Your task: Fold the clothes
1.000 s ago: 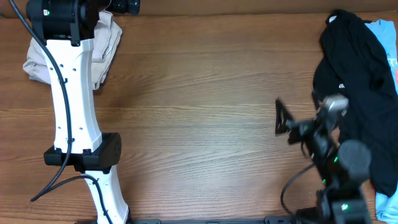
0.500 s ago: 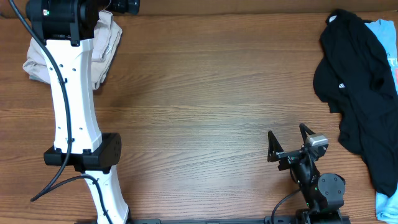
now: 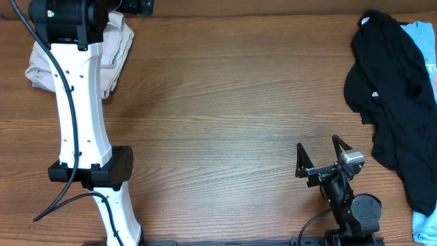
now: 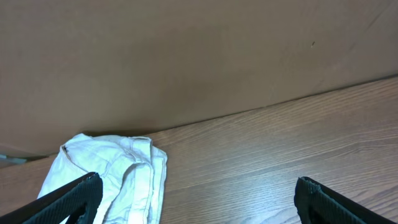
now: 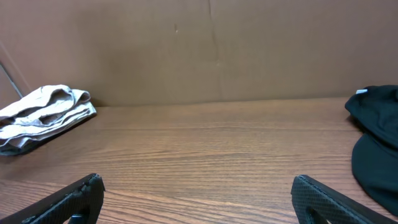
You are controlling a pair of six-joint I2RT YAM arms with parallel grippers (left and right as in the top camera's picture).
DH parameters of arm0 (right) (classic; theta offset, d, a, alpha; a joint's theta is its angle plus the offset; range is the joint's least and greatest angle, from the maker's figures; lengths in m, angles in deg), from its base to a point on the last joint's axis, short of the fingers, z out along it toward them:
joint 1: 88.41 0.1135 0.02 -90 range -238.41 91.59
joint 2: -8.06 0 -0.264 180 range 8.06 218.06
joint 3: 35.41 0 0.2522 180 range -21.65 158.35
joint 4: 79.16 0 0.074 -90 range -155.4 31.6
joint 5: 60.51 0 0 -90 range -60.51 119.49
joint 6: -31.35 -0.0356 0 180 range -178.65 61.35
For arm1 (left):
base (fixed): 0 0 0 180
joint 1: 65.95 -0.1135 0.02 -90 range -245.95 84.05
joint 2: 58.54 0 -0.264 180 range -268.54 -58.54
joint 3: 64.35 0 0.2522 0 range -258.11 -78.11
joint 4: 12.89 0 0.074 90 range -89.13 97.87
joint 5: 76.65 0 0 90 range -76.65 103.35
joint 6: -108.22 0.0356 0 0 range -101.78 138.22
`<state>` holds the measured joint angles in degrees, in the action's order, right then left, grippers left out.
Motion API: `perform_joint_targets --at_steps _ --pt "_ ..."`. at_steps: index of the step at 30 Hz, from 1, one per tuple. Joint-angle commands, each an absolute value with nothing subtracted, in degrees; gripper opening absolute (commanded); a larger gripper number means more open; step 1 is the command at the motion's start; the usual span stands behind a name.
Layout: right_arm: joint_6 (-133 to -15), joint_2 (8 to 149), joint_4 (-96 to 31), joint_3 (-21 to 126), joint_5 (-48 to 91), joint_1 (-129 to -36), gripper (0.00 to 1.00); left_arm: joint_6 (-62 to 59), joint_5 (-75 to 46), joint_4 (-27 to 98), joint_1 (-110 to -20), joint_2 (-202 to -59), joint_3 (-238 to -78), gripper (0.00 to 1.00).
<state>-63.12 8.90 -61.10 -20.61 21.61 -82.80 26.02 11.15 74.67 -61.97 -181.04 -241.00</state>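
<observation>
Though wood-grained, table [image 3: 225, 102] beside brown wall [image 5: 186, 50].

The pale beige clothes [image 3: 39, 72] lie in a rumpled bundle, far left.

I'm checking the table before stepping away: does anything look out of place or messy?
The black garment lies in a crumpled heap at the right edge of the table, partly over a light-blue garment. The beige clothes sit as a rumpled bundle in the far left corner. Nothing looks spilled or damaged.
</observation>
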Motion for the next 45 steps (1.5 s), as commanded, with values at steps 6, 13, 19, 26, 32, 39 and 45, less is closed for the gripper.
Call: perform_joint_targets --at_steps 6,13,19,26,32,39,45 --pt "-63.1 8.2 -61.4 -21.2 22.4 -83.1 1.00 25.4 10.5 74.6 -62.6 -180.7 -241.4 1.00" --pt "-63.1 8.2 -61.4 -21.2 22.4 -83.1 1.00 25.4 10.5 74.6 -62.5 -180.7 -241.4 1.00" --pt "-63.1 8.2 -61.4 -21.2 22.4 -83.1 1.00 25.4 10.5 74.6 -62.6 -180.7 -241.4 1.00" --pt "-63.1 8.2 -61.4 -21.2 22.3 -83.1 1.00 25.4 10.5 74.6 -62.5 -180.5 -241.3 1.00" --pt "-63.1 8.2 -61.4 -21.2 22.3 -83.1 1.00 23.6 9.0 71.6 -62.6 -174.0 -232.0 1.00" --pt "-63.1 8.2 -61.4 -21.2 22.4 -83.1 1.00 16.2 8.8 51.9 -62.5 -156.1 -196.8 1.00" --pt "-63.1 8.2 -61.4 -21.2 22.4 -83.1 1.00 16.3 9.3 43.9 -62.5 -141.9 -174.0 1.00"
